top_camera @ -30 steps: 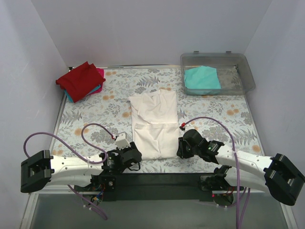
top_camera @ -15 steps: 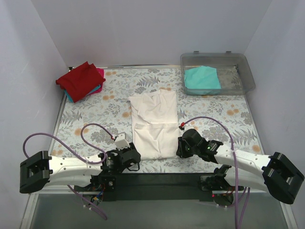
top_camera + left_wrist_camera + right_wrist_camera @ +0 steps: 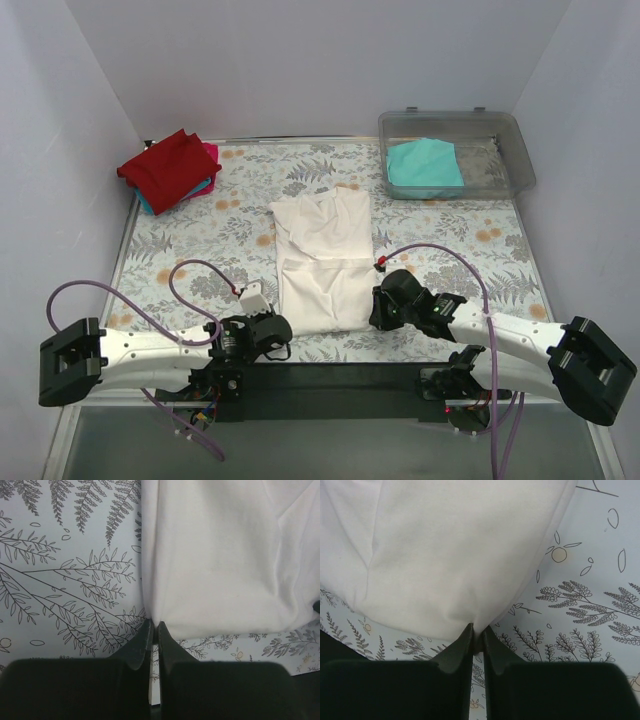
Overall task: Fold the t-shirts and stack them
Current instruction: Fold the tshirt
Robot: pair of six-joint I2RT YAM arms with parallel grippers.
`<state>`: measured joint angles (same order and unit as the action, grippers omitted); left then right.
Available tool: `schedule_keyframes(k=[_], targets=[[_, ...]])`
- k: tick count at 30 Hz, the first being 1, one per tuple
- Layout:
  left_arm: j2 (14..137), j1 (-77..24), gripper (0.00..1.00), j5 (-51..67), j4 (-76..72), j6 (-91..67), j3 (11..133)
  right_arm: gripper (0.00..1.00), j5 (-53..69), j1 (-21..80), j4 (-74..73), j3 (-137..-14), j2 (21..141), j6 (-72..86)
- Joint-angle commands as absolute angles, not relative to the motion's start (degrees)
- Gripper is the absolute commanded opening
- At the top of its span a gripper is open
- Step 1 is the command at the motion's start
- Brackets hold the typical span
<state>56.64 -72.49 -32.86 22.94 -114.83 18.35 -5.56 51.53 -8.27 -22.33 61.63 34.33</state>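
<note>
- Your left end effector [image 3: 153, 625] has its two fingers drawn together to a narrow slit. They are clamped on the near left corner of the white t-shirt [image 3: 220, 555], right where the hem meets the side edge.
- Your right end effector [image 3: 476, 627] is likewise closed. It pinches the near right corner of the same shirt, and the cloth puckers into a small gather at the fingertips.
- Both arms lie low along the near edge of the tabletop [image 3: 200, 250] and reach inward from the two near corners. Looped purple cables [image 3: 440, 252] run along the arms.
- The white t-shirt lies flat near the middle of the tabletop as a long folded panel, running from the near edge toward the far edge. Its collar end points to the far edge, and a crosswise crease shows about halfway along.
- A folded red t-shirt [image 3: 168, 166] tops a stack in the far left corner. A pink t-shirt [image 3: 211, 152] and a blue t-shirt [image 3: 150, 205] show at the stack's edges beneath it.
- A folded teal t-shirt [image 3: 424, 166] lies inside a clear bin [image 3: 520, 150] in the far right corner.
- A leaf-and-flower printed covering spreads over the whole tabletop.
</note>
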Motion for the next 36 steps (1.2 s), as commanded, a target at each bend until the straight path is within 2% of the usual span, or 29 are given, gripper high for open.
schedule_keyframes(k=[1,2,14,17,21,24,29,36], targets=[[58.6,-72.4,0.00,-28.9,25.0,-121.1,16.0,0.06,-7.0,51.9,-10.0,-22.0,63.0,33.8],[58.3,-72.5,0.00,-29.0,25.0,-120.2,16.2,0.01,-7.0,51.9,-9.6,-22.1,62.7,33.5],[50.5,-73.0,0.00,-22.9,27.7,-117.7,14.9,0.01,-4.6,57.2,-15.5,-21.4,58.1,36.5],[48.5,-73.3,0.00,-23.6,28.4,-117.2,15.8,0.01,-5.6,58.6,-17.7,-22.2,56.1,37.4],[44.8,-73.3,0.00,-31.7,31.4,-115.9,20.3,0.01,-11.7,58.6,-19.0,-24.6,53.9,35.9],[43.2,-73.1,0.00,-37.0,32.8,-113.2,23.5,0.01,-14.9,58.4,-19.8,-28.5,54.6,33.5],[44.3,-71.4,0.00,-41.7,23.8,-101.5,29.2,0.01,-20.9,56.7,-19.8,-36.0,58.3,26.7],[46.3,-64.5,0.00,-39.2,15.7,-88.4,33.1,0.01,-24.4,54.3,-18.2,-46.7,62.1,19.4]])
